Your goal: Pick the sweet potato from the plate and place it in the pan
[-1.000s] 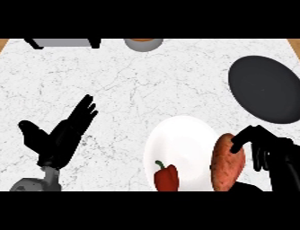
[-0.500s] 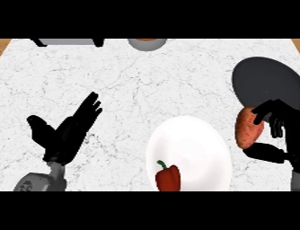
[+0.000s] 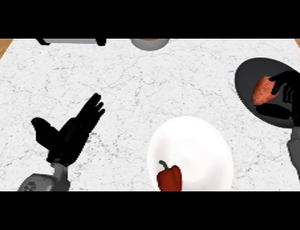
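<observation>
At the right edge of the white marble surface (image 3: 152, 85), the right hand (image 3: 297, 101) is over the round dark grey pan (image 3: 252, 78). Its fingers (image 3: 286, 91) curl round the orange-brown sweet potato (image 3: 264, 90) and hold it. The sweet potato is over the pan, but I cannot tell if it touches the pan's bottom. The round white plate (image 3: 199, 143) sits near the front of the surface, apart from the pan. A red bell pepper (image 3: 169, 177) with a green stem lies on the front part of the plate. On the left side, the left hand (image 3: 70, 132) rests open above the surface, its fingers straight and holding nothing. A small grey bowl (image 3: 151, 43) sits at the far edge of the surface.
</observation>
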`<state>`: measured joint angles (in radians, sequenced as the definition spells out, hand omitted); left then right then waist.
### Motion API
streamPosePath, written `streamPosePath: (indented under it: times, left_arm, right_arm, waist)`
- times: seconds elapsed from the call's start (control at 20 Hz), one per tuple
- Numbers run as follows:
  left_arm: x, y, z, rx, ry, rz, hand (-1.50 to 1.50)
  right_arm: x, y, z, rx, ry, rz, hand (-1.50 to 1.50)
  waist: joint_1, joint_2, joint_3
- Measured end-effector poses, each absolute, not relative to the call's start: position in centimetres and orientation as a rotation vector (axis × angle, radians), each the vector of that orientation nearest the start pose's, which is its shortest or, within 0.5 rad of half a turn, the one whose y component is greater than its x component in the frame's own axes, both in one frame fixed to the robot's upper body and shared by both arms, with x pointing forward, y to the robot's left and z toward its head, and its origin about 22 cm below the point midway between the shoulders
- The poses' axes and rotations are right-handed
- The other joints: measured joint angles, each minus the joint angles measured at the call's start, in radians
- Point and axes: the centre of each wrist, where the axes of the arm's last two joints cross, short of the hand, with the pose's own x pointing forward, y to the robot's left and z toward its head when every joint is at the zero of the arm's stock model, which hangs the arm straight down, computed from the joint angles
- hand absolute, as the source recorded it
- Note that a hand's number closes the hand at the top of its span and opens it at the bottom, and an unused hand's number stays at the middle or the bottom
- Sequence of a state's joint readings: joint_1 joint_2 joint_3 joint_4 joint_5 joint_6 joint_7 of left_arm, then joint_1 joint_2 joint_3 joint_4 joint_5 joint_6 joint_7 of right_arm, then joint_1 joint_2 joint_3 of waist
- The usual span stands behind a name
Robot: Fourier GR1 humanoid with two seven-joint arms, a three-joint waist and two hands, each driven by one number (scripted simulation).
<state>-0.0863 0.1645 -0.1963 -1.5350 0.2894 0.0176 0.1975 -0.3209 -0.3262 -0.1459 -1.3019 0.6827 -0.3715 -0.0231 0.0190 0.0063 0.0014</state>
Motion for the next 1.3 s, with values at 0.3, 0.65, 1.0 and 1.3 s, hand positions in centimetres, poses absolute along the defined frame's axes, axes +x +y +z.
streamPosePath:
  times: [0.3,0.65,1.0,1.3]
  left_arm:
    - [26.1,21.0,1.3,-0.242,-1.363,-0.105,0.0]
    - [26.0,20.8,1.7,-0.259,-1.369,-0.121,0.0]
    - [26.0,20.6,1.9,-0.279,-1.379,-0.142,0.0]
    - [26.2,20.2,2.1,-0.28,-1.38,-0.141,0.0]
  right_arm:
    - [35.3,-35.1,3.3,-1.203,-1.633,0.295,1.5]
    - [37.7,-38.4,3.3,-1.232,-1.62,0.244,1.5]
    - [36.7,-41.6,2.3,-1.202,-1.376,0.365,-1.5]
    - [36.8,-41.7,2.1,-1.062,-1.418,0.32,-1.5]
  waist:
    - [0.01,0.005,0.001]
    - [0.03,0.012,0.002]
    - [0.057,0.024,0.003]
    - [0.054,0.025,0.006]
